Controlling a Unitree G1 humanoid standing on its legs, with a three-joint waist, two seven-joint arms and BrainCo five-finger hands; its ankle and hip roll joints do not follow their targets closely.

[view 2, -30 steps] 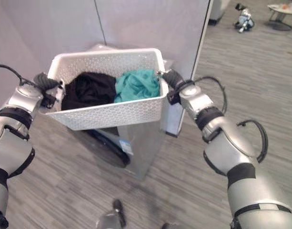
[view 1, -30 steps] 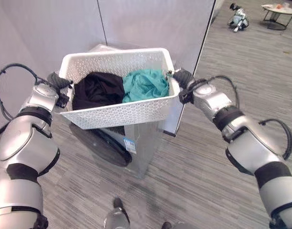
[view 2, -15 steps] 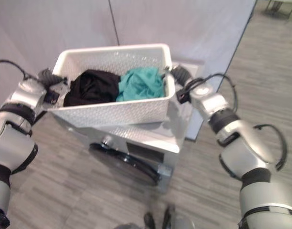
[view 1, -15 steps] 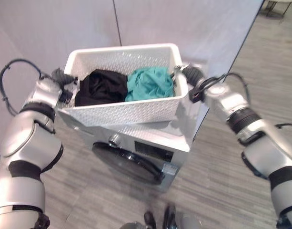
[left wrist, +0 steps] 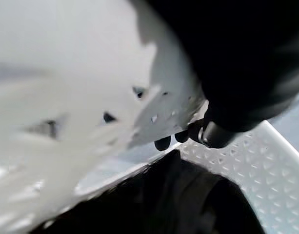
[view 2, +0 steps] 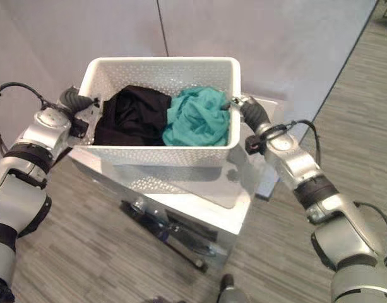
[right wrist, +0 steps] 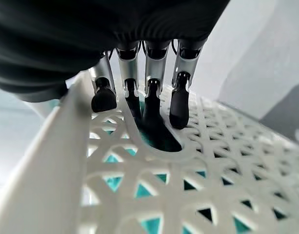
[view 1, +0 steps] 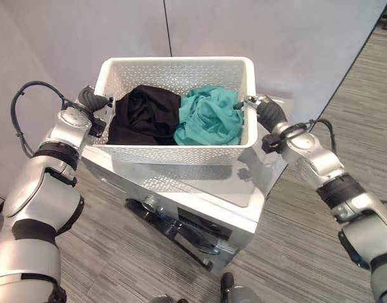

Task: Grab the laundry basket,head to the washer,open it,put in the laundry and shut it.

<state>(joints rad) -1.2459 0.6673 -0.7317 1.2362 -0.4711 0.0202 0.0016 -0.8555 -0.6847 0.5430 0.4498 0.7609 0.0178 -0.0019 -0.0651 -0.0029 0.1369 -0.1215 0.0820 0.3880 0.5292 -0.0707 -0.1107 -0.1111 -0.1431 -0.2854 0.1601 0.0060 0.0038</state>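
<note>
Laundry basket (view 1: 180, 151) covering the washer (view 1: 234, 211) top's rear and left, bare strip along front edge and right corner, grey partition wall (view 1: 275, 44) close behind, door (view 1: 174, 230) front unobstructed

Pale grey partition panels (view 1: 86, 38) stand as the back wall, with a thin dark seam (view 1: 167, 28) running upright between two of them. The floor (view 1: 117, 252) is laid in grey, wood-grain planks with fine streaks, and it carries on past the right-hand edge of the panels (view 1: 376, 69) into more open room. The light is soft and even, with only faint shadows on the planks.
</note>
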